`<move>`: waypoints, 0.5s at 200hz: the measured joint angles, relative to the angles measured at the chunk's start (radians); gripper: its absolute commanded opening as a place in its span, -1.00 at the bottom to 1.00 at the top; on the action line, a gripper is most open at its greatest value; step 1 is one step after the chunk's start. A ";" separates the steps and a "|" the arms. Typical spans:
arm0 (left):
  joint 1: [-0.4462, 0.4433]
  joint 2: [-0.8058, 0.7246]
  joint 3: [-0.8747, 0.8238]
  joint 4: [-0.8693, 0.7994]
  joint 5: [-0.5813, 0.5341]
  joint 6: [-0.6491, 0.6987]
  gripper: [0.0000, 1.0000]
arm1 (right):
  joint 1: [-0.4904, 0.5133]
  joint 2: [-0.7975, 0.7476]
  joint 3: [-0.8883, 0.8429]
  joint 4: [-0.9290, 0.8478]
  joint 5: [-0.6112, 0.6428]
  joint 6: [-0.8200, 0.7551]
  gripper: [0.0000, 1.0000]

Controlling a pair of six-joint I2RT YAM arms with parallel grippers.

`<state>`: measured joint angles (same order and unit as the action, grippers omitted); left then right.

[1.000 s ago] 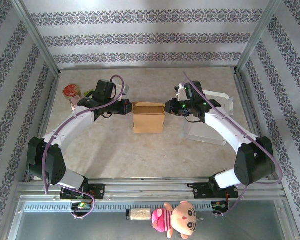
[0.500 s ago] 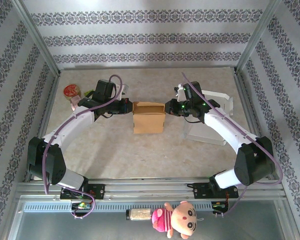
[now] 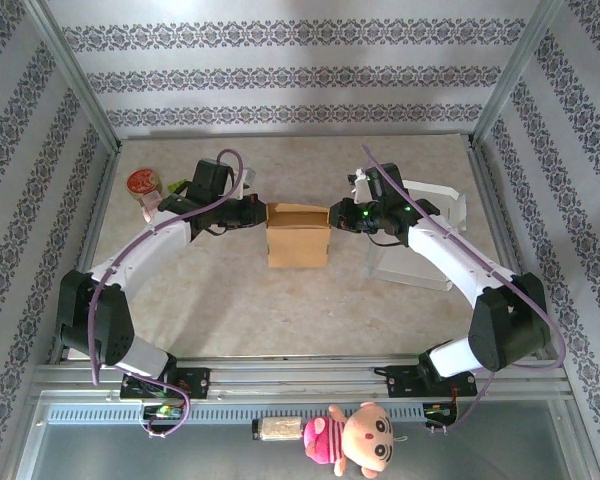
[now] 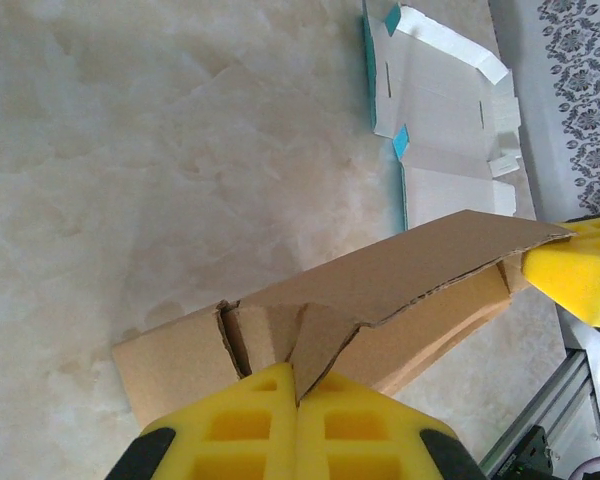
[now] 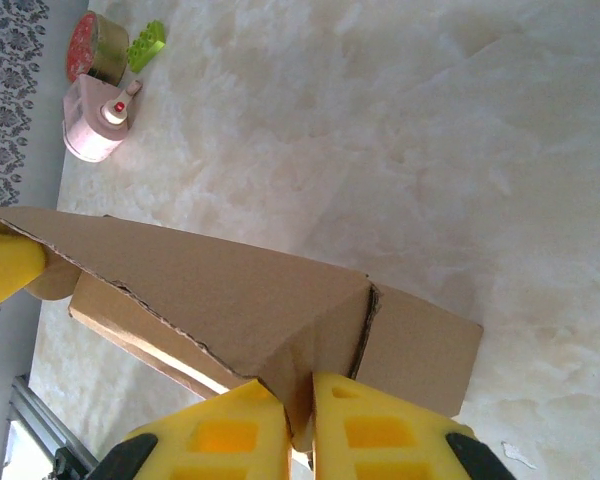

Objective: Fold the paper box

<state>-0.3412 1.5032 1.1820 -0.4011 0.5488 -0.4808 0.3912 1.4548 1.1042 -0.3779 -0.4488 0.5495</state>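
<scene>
Left hand (image 3: 258,213) is clamped down hard. In the left wrist view (image 4: 298,385) its yellow pads (image 4: 240,420) are squeezed together with a cardboard flap pinched between them. That flap belongs to the paper box (image 3: 298,238), and the grip is at the box's left end.

Over on the other side, the right hand (image 3: 338,214) mirrors it. Its jaws are closed on the box's right end, and the right wrist view (image 5: 300,400) shows brown card trapped between the pads.

So the box (image 4: 380,290) is held from both sides. It sits about mid-tabletop (image 3: 280,310) between the two hands, with its long top flap (image 5: 200,275) stretched from one grip to the other and slanting above the body.

Looking further out, flat white carton blanks (image 4: 440,110) lie just right of the box, near the right arm.

At the far-left corner there's a red-lidded tin (image 3: 143,182), with a green block (image 5: 146,45) beside it and a pink bottle (image 5: 98,135) just near of them. All three are well apart from the box.

Down at the near edge, past the arm bases, a plush toy (image 3: 365,440) lies on its back.
</scene>
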 measured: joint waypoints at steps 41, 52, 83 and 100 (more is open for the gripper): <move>0.000 0.011 0.000 0.000 -0.008 -0.013 -1.00 | 0.005 0.000 0.000 -0.006 0.005 0.000 -0.72; -0.002 0.011 0.000 0.000 -0.008 -0.018 -1.00 | 0.005 0.000 0.000 -0.006 0.008 0.000 -0.72; -0.013 0.011 -0.008 0.009 -0.027 -0.026 -0.97 | 0.005 0.000 0.000 -0.007 0.015 -0.001 -0.72; -0.026 0.010 -0.022 0.029 -0.050 -0.029 -0.92 | 0.006 0.000 0.000 -0.011 0.022 -0.001 -0.72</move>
<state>-0.3668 1.5131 1.1603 -0.3721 0.4992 -0.5095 0.3973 1.4548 1.1042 -0.3885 -0.4271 0.5488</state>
